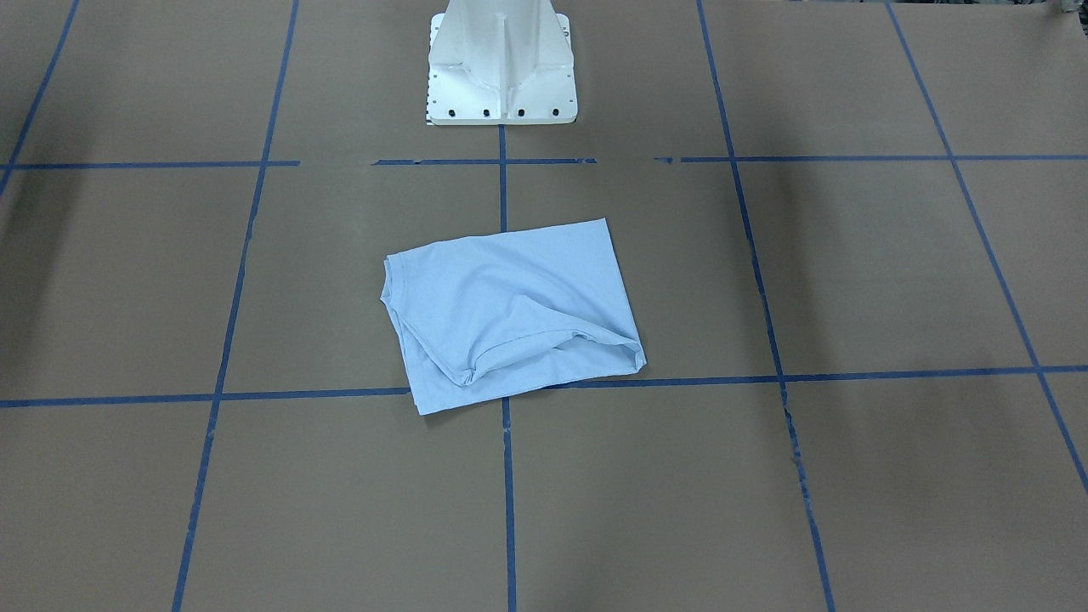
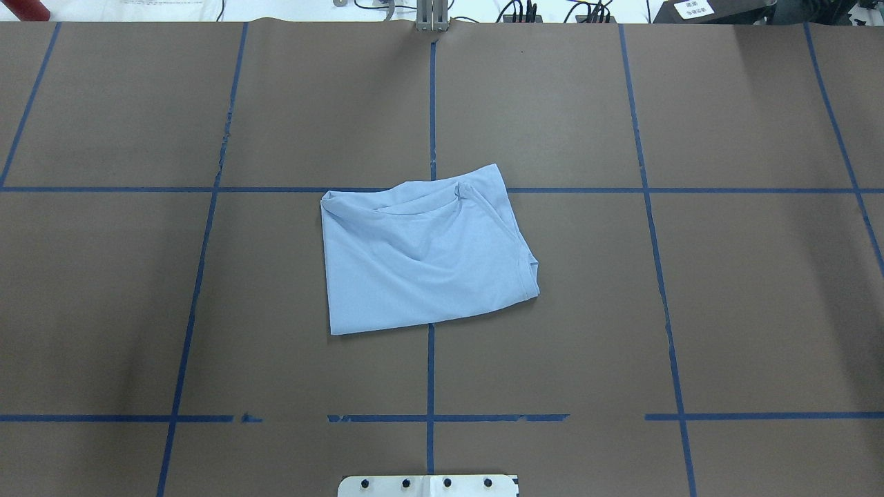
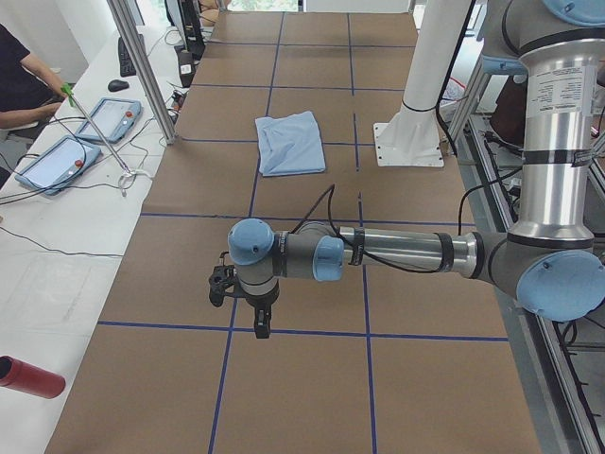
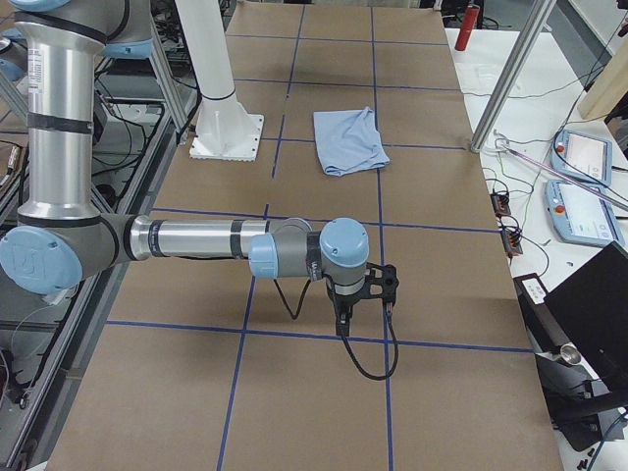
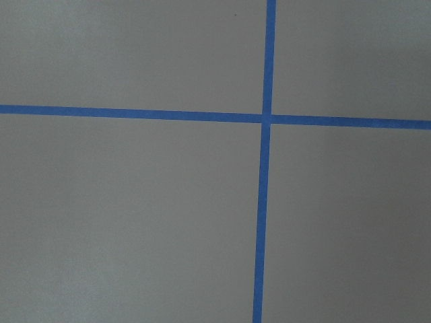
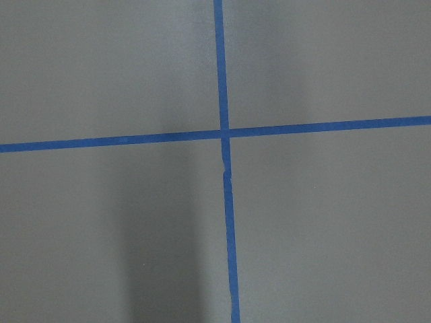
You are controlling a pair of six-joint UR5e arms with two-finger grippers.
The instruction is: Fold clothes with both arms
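The left gripper [image 3: 260,322] and right gripper [image 4: 341,319] each show in 1 side view only, small and dark under their wrists, so I cannot tell whether the jaws are released or clenched; nothing visibly hangs from either. Both wrist cameras show only brown paper and a crossing of blue tape, with no jaws in frame. In the overhead and front-facing views the arms are cut off entirely, and only the foot of the white pedestal [image 1: 501,76] shows. The light blue T-shirt [image 2: 425,255] lies folded into a rough rectangle straight out from the pedestal, across the middle tape line and well apart from both grippers. Its chest print, logo and tag are hidden inside the fold; a plain cloth edge shows at 1 corner and a loose hemmed layer puckers along the side away from the pedestal. The left arm [image 3: 397,251] and right arm [image 4: 196,238] reach out low over the desk [image 2: 690,310], each to its own side of the pedestal, wrists pointing down above tape crossings. The desk is covered in brown paper marked into squares by blue tape lines [image 2: 431,373], some torn or broken. Beyond the desk's far edge from the pedestal stands a white bench with 2 tablets [image 3: 109,118], cables, a red cylinder [image 3: 28,376] and a seated person [image 3: 19,76], partly cut off.
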